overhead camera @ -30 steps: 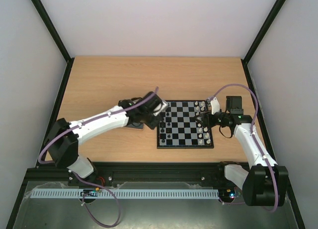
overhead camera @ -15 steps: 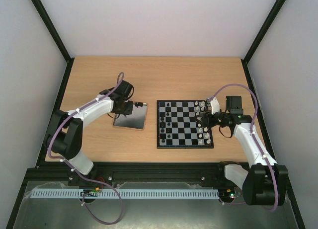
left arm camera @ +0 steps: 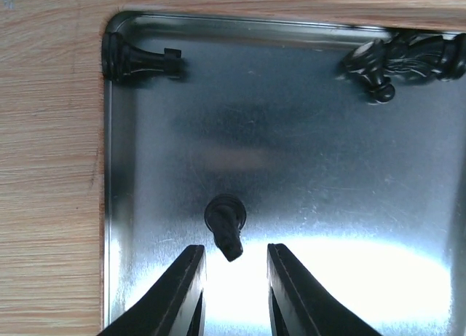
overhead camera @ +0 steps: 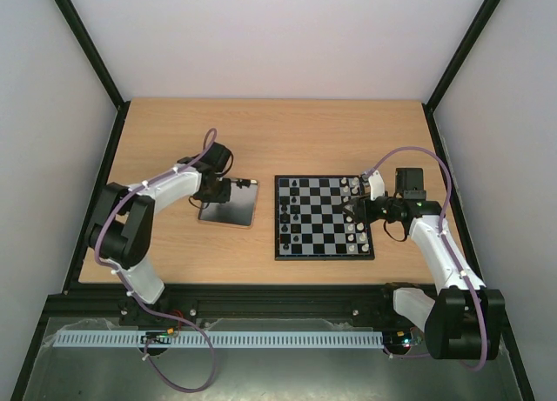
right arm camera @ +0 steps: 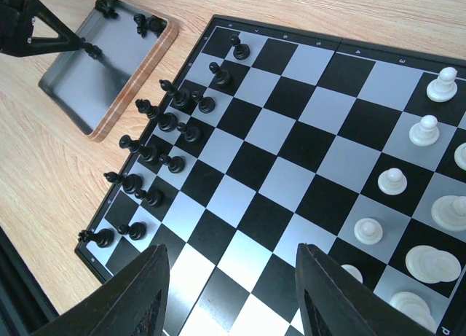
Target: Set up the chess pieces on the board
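Note:
The board (overhead camera: 324, 223) lies right of centre. Black chess pieces (overhead camera: 291, 211) stand along its left columns, also in the right wrist view (right arm camera: 167, 121). White pieces (right arm camera: 422, 132) stand on the right. My left gripper (left arm camera: 234, 252) is open and low over the metal tray (left arm camera: 328, 168). A black knight (left arm camera: 226, 223) stands just ahead of and between its fingertips, untouched. Three more black pieces lie in the tray's far corners, one (left arm camera: 142, 59) at the left and a knight (left arm camera: 404, 59) and a pawn at the right. My right gripper (right arm camera: 231, 259) is open and empty above the board's right part.
The tray (overhead camera: 228, 211) sits on the wooden table just left of the board, with a narrow gap between them. My left arm (overhead camera: 174, 183) reaches to it from the left. My right arm (overhead camera: 426, 231) stands by the board's right edge.
My left arm swung away from the board's left edge to the tray, then settled with only a small shift. The right arm has not moved.

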